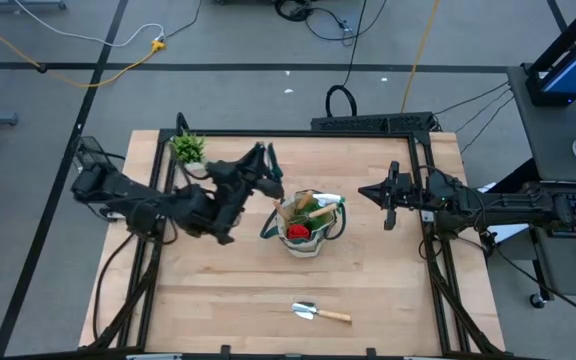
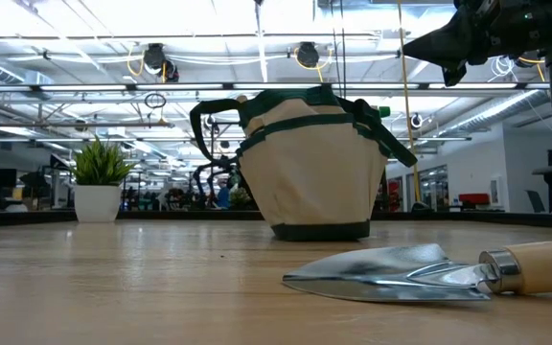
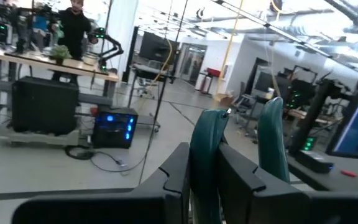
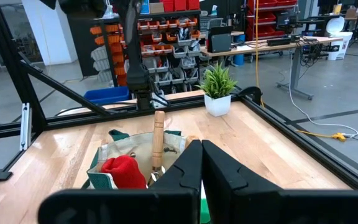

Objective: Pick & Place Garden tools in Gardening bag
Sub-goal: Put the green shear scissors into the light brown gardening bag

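From overhead I see the gardening bag (image 1: 311, 228) sitting near the middle of the table (image 1: 218, 300), upright, with a red glove (image 1: 298, 233) and wooden-handled tools (image 1: 315, 210) poking out of its mouth. My left gripper (image 1: 270, 172) is at about ten o'clock from the bag, well above its rim, and its wrist camera shows the fingers (image 3: 179, 174) pinched together on a dark green object, which stands up between them. My right gripper (image 1: 370, 192) hovers at roughly three o'clock from the bag, near it but clear of it, pointing toward it; its fingers (image 4: 188, 165) are pressed together with nothing between them, and past them I see the bag's open top with the glove and one wooden handle (image 4: 158, 143) standing up. One trowel (image 1: 319, 312) lies flat on the table at about six o'clock from the bag, well apart from it, metal blade to the left and wooden handle to the right. The small potted plant (image 1: 188, 150) stands near the table's far edge, at about ten o'clock from the bag, beyond the left arm.
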Robot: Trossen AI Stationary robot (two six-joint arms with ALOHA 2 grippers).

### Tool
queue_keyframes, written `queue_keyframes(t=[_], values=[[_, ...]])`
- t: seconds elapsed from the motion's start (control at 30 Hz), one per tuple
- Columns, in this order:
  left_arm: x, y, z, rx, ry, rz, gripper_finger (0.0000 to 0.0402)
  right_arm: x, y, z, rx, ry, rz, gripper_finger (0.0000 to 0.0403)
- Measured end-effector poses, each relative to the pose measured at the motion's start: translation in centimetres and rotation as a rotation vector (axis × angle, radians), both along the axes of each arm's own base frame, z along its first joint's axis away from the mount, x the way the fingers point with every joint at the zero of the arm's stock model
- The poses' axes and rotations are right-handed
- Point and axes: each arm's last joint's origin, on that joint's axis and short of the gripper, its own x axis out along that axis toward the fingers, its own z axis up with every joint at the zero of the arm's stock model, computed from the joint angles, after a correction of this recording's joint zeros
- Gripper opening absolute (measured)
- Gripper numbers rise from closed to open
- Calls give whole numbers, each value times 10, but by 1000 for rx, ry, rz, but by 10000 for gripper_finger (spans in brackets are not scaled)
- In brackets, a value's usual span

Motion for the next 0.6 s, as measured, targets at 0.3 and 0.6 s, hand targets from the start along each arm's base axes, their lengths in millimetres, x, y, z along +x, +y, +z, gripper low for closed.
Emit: queue_keyframes(t=[0.3, 0.6], values=[[32, 4, -25, -13, -5, 21, 56, 0, 0, 0, 0, 0, 0, 0], [48, 2, -48, -15, 36, 17, 58, 0, 0, 0, 0, 1, 1, 0]])
